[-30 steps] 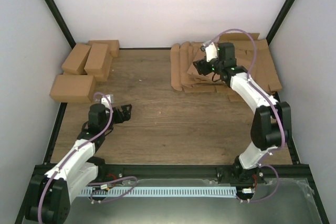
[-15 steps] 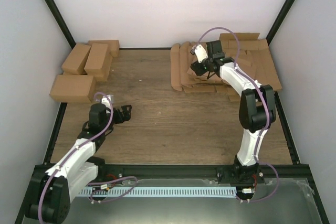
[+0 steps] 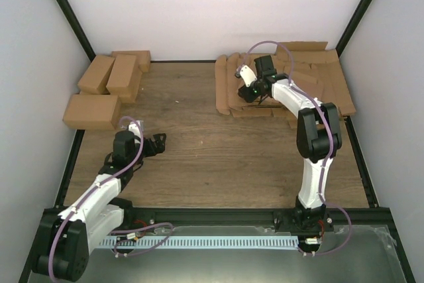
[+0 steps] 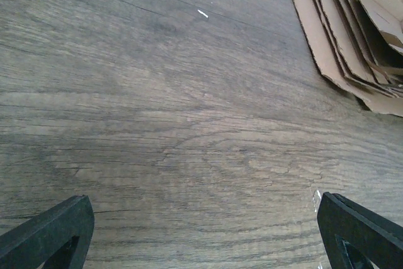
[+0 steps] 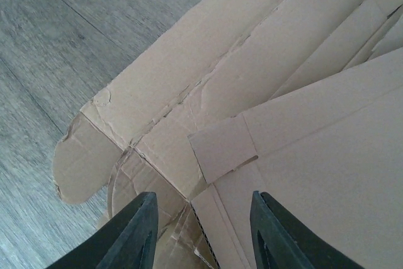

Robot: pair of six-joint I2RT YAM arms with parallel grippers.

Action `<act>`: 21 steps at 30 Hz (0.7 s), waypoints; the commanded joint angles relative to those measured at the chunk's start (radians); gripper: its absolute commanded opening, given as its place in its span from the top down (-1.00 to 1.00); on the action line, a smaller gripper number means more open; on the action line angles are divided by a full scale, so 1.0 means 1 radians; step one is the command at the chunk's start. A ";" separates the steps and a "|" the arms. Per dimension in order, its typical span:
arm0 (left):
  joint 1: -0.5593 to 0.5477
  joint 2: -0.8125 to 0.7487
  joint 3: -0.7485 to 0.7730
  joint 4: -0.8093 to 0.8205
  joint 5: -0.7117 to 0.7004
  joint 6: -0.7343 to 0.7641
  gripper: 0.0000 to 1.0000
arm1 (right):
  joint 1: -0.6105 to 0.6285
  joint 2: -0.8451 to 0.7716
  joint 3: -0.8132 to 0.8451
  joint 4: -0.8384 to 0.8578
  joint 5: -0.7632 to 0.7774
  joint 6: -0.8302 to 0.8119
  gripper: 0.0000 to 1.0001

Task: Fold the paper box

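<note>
The paper box (image 5: 302, 174) is a flat brown cardboard sheet with creases and a small square flap, lying on top of a pile of similar sheets at the back right. My right gripper (image 5: 203, 194) hangs low over the pile's left part (image 3: 248, 91). Its jaws stand apart, with a corner edge of the sheet between them and neither finger pressing on it. My left gripper (image 4: 203, 198) is wide open over bare wood at the near left (image 3: 158, 142), holding nothing.
Other flat brown blanks (image 3: 331, 91) spread across the back right corner. Four folded brown cartons (image 3: 109, 74) lie at the back left. White walls and black frame posts close in the wooden table (image 3: 199, 150).
My right arm has swung left across the cardboard pile and lower, and its jaws have narrowed. The left arm has not moved.
</note>
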 commanded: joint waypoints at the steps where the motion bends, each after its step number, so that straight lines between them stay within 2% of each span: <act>1: -0.002 -0.002 0.017 0.011 -0.004 0.005 -1.00 | 0.008 0.012 0.053 -0.031 -0.014 -0.020 0.20; 10: -0.002 -0.005 0.017 0.011 -0.004 0.006 -1.00 | 0.008 0.045 0.061 -0.037 0.027 -0.029 0.49; 15: -0.002 -0.007 0.015 0.011 -0.002 0.007 -1.00 | 0.007 0.029 0.057 -0.012 0.046 -0.024 0.78; 17: -0.001 -0.006 0.015 0.011 -0.004 0.005 -1.00 | 0.008 0.016 0.056 -0.005 0.050 -0.026 0.97; 21: -0.002 -0.007 0.015 0.009 -0.005 0.005 -1.00 | 0.007 -0.060 0.013 0.038 0.047 -0.035 0.99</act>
